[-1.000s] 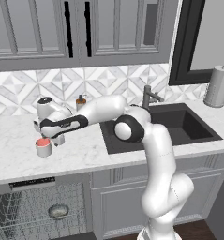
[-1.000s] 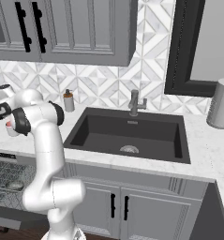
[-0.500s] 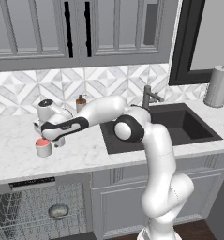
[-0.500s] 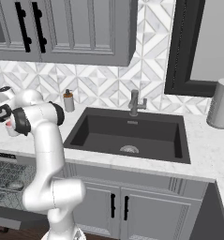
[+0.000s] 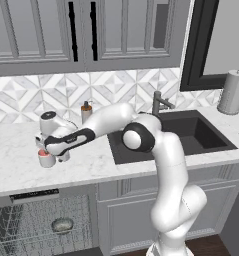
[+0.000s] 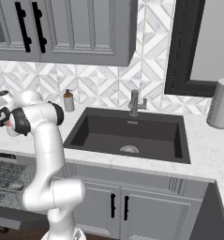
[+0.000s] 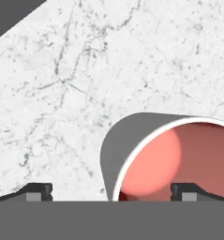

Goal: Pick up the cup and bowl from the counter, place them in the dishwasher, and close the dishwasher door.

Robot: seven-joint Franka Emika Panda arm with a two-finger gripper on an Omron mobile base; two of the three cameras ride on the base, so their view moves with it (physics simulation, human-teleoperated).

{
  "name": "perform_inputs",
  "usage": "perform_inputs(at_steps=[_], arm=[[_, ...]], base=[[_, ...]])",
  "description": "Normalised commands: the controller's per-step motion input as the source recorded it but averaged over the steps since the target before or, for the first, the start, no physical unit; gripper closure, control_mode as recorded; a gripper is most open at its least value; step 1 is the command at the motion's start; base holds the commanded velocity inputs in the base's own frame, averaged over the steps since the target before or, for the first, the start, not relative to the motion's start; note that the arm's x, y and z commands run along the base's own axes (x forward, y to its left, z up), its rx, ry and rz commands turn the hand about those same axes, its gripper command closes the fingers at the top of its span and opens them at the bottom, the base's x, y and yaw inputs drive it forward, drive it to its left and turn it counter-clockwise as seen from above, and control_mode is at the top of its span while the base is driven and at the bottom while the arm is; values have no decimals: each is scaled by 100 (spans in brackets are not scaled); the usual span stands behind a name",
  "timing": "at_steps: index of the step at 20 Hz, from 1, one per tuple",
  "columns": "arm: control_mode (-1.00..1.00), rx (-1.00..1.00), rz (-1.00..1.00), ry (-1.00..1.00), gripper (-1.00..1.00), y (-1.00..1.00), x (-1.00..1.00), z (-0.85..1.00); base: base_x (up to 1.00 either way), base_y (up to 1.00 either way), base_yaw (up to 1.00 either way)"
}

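White marble surface [image 5: 21,165] bearing the cup [image 7: 172,157] — red-pink inside, upright, end effector [image 7: 111,191] just above it, jaws fully spread, one fingertip [image 7: 188,191] over the cup's mouth — nothing held.

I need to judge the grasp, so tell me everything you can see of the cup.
The cup is a short, handleless cylinder, grey-white outside with a thin white rim and a red-pink inside that looks empty. It stands upright on the white marble counter, left of the sink. The open gripper hovers right above it; in the hand view one fingertip lies over the cup's mouth, the other outside its wall. Whether anything touches it I cannot tell.
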Motion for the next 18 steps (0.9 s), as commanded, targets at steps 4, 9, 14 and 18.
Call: perform_inputs(at_steps=[4,9,14,18], arm=[[-100,0,7,0,100,0,-13,-47],[-100,0,5,0,100,0,0,-42],[-100,0,3,0,100,-1,-4,-9],[-100,0,-1,-9,100,-17,-61,-1]], base=[[0,0,0],[0,0,0],[0,0,0],[0,0,0]])
